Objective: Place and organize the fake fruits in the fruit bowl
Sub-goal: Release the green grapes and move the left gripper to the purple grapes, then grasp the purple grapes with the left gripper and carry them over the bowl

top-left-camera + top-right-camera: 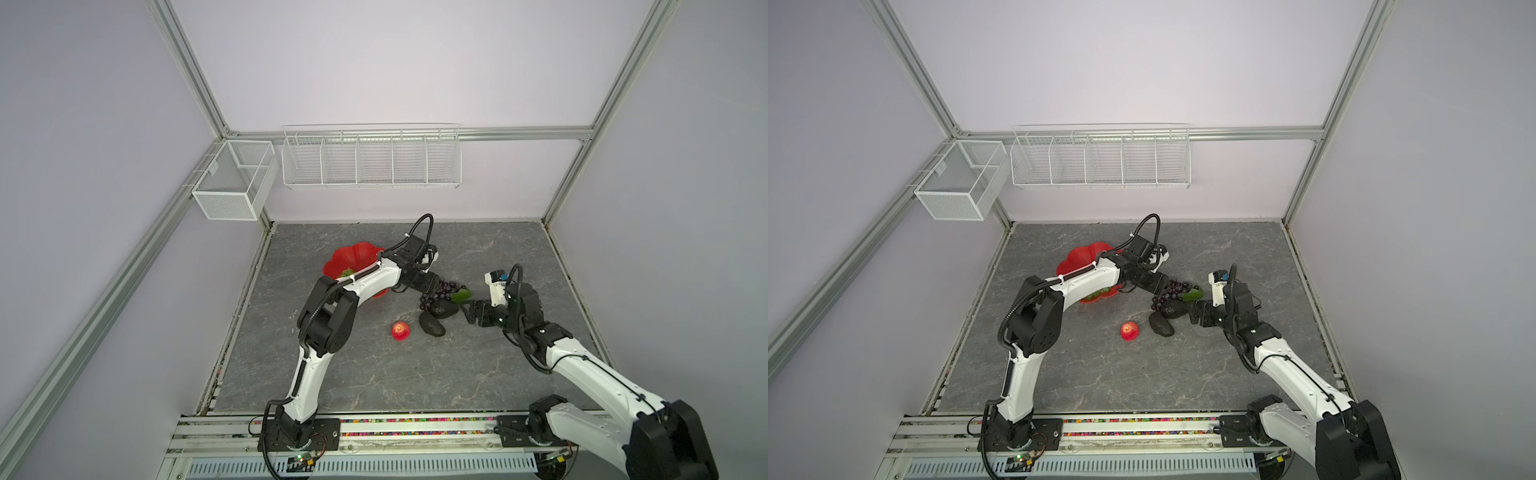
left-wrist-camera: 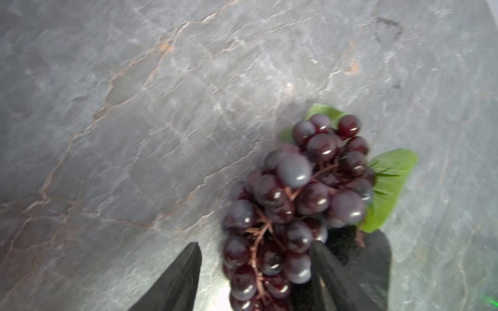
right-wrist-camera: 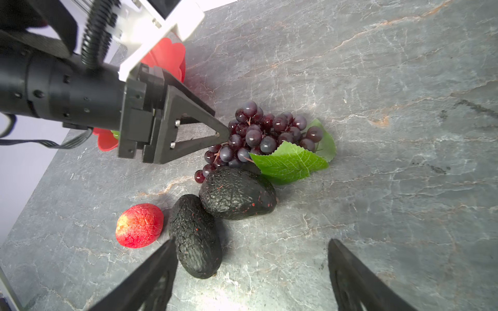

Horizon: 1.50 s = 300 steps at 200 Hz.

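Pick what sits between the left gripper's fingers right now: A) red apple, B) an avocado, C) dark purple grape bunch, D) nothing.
C: in the left wrist view the dark purple grape bunch lies between the spread fingers of the left gripper, while the red apple lies well clear of it.
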Motion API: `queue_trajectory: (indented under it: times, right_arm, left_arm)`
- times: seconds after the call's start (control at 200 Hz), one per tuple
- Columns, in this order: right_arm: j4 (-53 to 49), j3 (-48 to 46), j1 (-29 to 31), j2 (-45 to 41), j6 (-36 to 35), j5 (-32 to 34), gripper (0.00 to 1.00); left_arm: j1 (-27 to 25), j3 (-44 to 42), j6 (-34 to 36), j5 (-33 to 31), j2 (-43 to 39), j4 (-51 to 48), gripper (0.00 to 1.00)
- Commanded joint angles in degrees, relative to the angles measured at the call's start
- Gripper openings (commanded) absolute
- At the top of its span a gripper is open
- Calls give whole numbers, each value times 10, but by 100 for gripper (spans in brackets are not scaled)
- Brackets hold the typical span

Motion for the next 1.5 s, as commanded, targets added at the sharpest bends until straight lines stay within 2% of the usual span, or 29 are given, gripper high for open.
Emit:
queue_trajectory:
  times: [0.0, 0.145, 0.37, 0.5, 0.835, 0.9, 1.02, 1.225, 1.495]
  right_arm:
    - [6, -8, -3, 0, 9, -17, 88]
    - [17, -7, -3, 2, 12, -28, 88]
    - [24, -14, -3, -7, 16, -34, 88]
    - [20, -14, -3, -10, 15, -35, 88]
    - [8, -3, -3, -13, 9, -34, 88]
    - [5, -1, -3, -14, 8, -34, 88]
    - [3, 2, -3, -14, 6, -32, 88]
    - [14, 3, -3, 8, 4, -34, 88]
    - [25, 24, -3, 34, 5, -49, 88]
  left_arm:
    - [-13, 14, 32, 10, 11, -24, 65]
    - [-23, 18, 36, -18, 24, -33, 66]
    - [-25, 32, 45, -28, 46, -24, 69]
    - [-27, 54, 46, -51, 67, -30, 77]
    - [-28, 88, 28, -117, 114, -13, 76]
    - [-28, 85, 20, -133, 118, -1, 72]
    - [-28, 64, 10, -156, 103, 33, 58]
    - [-27, -19, 13, -163, 28, 121, 35]
    - [-25, -153, 6, -196, -71, 270, 29]
